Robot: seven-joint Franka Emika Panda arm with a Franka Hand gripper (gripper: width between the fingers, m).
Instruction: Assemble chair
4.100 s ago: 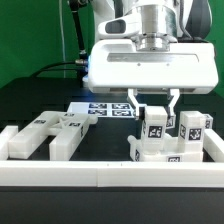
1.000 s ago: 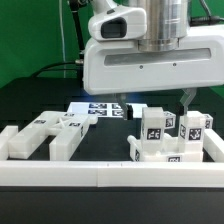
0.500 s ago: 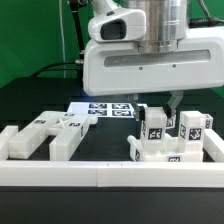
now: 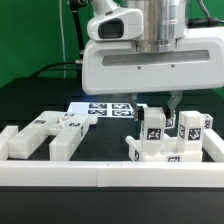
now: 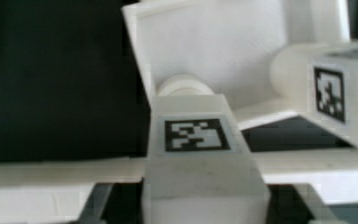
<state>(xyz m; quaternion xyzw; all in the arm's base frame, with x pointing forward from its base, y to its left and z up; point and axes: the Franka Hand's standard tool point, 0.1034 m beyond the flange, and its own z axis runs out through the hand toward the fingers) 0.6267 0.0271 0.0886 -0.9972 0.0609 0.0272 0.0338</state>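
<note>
Several white chair parts with black-and-white tags lie on the black table. A tagged upright post [image 4: 155,124] stands in a cluster of blocks [image 4: 178,152] at the exterior view's right, beside a second tagged post [image 4: 196,128]. My gripper [image 4: 157,108] is lowered over the first post, one finger on each side, and looks shut on it. In the wrist view the post [image 5: 197,135] fills the gap between the dark fingertips [image 5: 115,205] of my gripper [image 5: 199,206]. A slab and bars [image 4: 45,134] lie at the exterior view's left.
The marker board [image 4: 103,108] lies flat behind the parts in the middle. A white border rail [image 4: 110,173] runs along the front, and another [image 4: 214,150] stands at the exterior view's right, close to the cluster. A green wall and cables are behind.
Since a second ago my gripper has hardly shifted, but its fingers have closed on the tagged post. In the last half second hardly anything moved.
</note>
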